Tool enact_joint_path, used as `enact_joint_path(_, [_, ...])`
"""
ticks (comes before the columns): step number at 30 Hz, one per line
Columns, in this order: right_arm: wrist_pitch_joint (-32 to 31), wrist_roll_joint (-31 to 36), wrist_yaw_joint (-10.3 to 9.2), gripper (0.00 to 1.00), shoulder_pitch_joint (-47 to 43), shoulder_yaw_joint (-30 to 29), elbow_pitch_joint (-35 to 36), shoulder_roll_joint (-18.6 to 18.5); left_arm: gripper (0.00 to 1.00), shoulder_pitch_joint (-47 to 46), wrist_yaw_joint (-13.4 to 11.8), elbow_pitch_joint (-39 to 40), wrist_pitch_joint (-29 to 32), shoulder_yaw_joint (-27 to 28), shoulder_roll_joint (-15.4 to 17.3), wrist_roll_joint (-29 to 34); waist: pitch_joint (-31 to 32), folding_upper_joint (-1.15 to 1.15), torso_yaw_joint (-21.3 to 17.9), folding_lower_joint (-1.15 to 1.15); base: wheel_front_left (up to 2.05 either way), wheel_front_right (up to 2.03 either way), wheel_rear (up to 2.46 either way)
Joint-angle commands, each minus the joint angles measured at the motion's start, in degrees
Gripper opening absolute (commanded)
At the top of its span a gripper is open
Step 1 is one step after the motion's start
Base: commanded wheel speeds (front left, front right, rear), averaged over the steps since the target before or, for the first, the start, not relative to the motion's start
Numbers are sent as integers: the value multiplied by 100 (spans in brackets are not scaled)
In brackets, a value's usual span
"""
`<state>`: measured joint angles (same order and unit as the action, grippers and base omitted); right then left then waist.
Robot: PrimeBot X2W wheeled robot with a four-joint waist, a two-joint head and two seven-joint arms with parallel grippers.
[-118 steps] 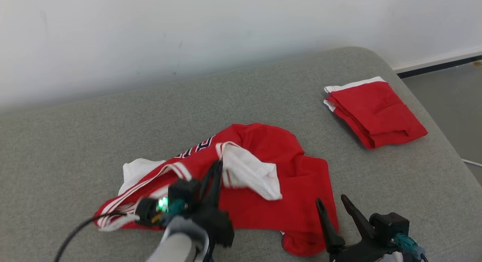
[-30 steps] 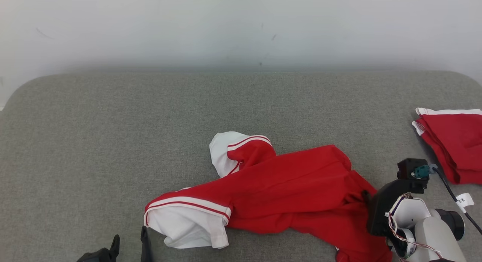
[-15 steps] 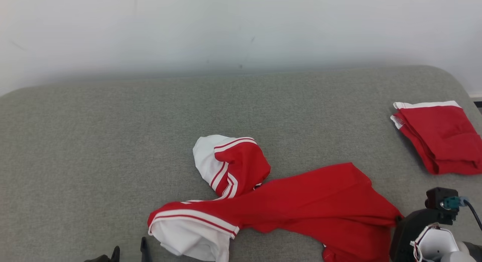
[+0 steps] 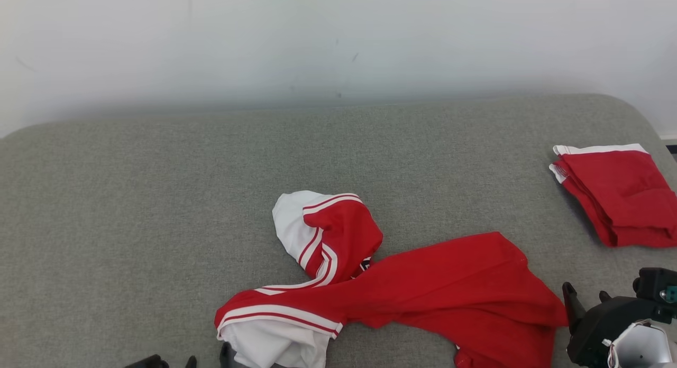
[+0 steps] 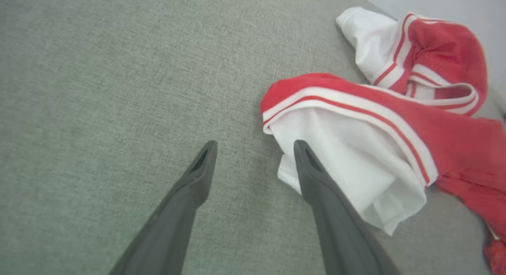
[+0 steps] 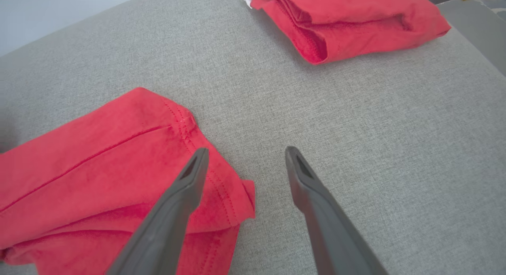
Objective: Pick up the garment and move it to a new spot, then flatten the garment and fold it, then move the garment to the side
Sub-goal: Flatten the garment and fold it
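Grey padded surface [image 4: 158, 199]: left gripper [image 5: 255, 148] fingers apart, empty, just beside the white sleeve of the red-and-white garment [image 4: 423, 288], which lies crumpled front-centre. Right gripper [image 6: 245, 152] spread apart, empty, over its red hem. Folded red garment [image 4: 619, 193] far right.

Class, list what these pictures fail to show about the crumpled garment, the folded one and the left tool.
Head view: crumpled garment runs off the bottom edge; its dark print is tucked under a fold, unreadable.
Head view: folded garment cut by the right edge.
Head view: left tool cut by the bottom edge below its fingertips.
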<state>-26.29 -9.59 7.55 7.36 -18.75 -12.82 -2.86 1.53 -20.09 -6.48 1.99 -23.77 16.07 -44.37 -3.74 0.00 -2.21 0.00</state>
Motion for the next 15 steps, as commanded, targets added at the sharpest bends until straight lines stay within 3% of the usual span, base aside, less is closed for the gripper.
enact_joint_path(1, [52,-29,-14,100,-81,-20,51,-6,100,84,102,45,-64,101,-89,-194,18,0,22,0,0,0,0])
enact_joint_path(13, [157,-330,-14,100,-232,350,372,-2,100,-1001,625,-1206,422,-5,-145,-425,-23,0,-180,0,0,0,0])
enact_joint_path(14, [161,-347,-14,100,-243,361,379,-6,65,-1127,663,-1328,442,-60,-119,-349,-31,0,-212,0,0,0,0])
enact_joint_path(15, [163,-355,-14,100,-250,375,384,-7,0,-1258,694,-1444,401,-111,-71,-244,-38,0,-251,0,0,0,0])
